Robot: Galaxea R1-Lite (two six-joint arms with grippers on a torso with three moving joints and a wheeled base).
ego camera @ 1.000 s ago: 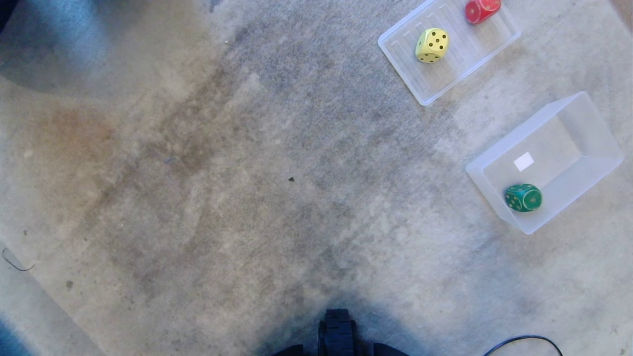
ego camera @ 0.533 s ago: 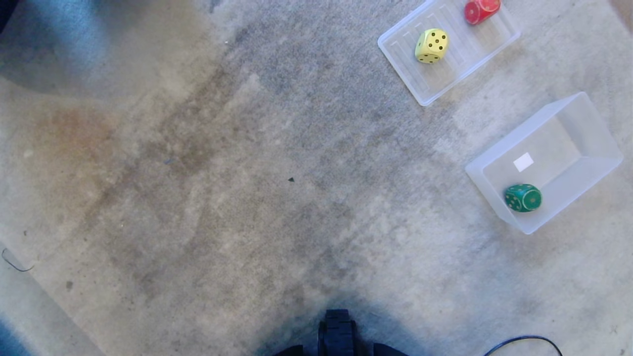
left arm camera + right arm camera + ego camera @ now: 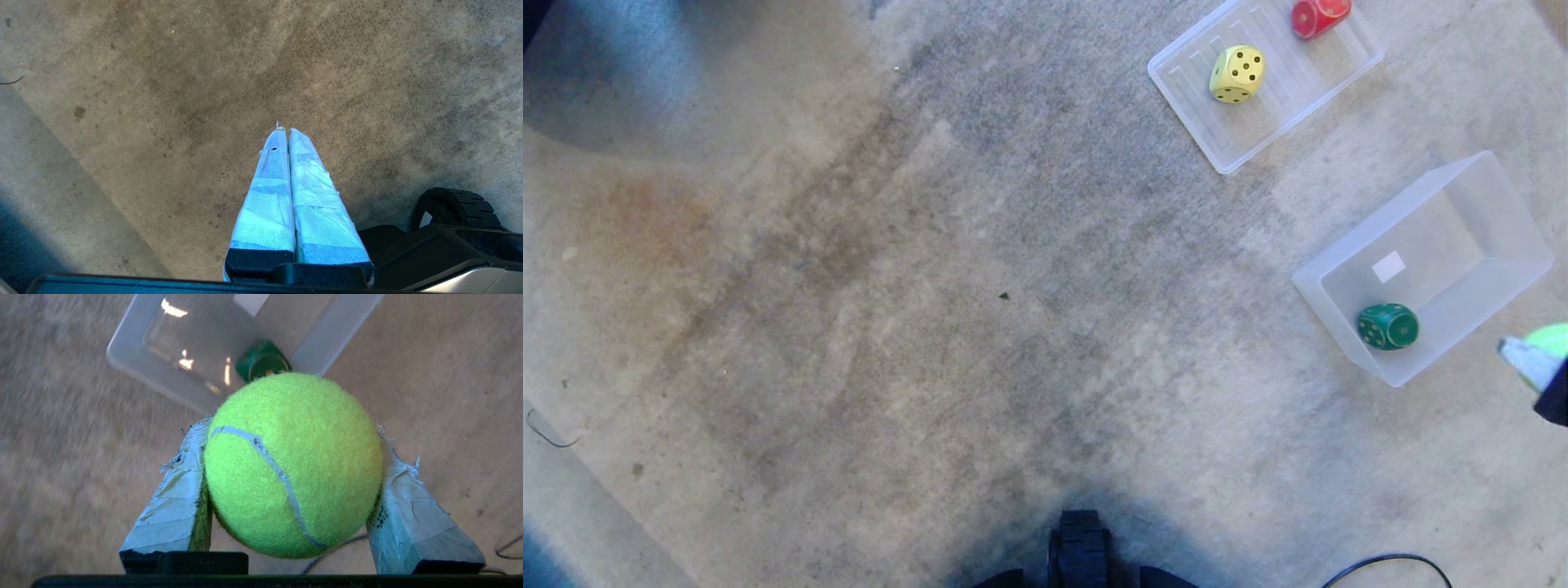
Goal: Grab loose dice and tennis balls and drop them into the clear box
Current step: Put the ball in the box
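My right gripper [image 3: 292, 433] is shut on a yellow-green tennis ball [image 3: 292, 463], carried above the carpet just short of the clear box [image 3: 135, 347]. In the head view the gripper [image 3: 1539, 359] and the ball [image 3: 1553, 336] show at the right edge, beside the clear box [image 3: 1515, 212]. A green die [image 3: 1387, 326] lies in the box's near corner, and it shows beyond the ball as the green die [image 3: 261, 363]. A yellow die [image 3: 1236, 74] and a red die [image 3: 1319, 16] sit in a shallow ribbed tray [image 3: 1217, 147]. My left gripper [image 3: 284, 131] hangs shut and empty over bare carpet.
Stained beige carpet [image 3: 890, 310] covers the floor. My base's black wheel [image 3: 1082, 547] is at the bottom centre, with a black cable [image 3: 1388, 563] to its right. A thin dark wire [image 3: 547, 433] lies at the left edge.
My right gripper with the tennis ball has come into the head view at the right edge, beside the clear box. The dice, box and tray have not moved.
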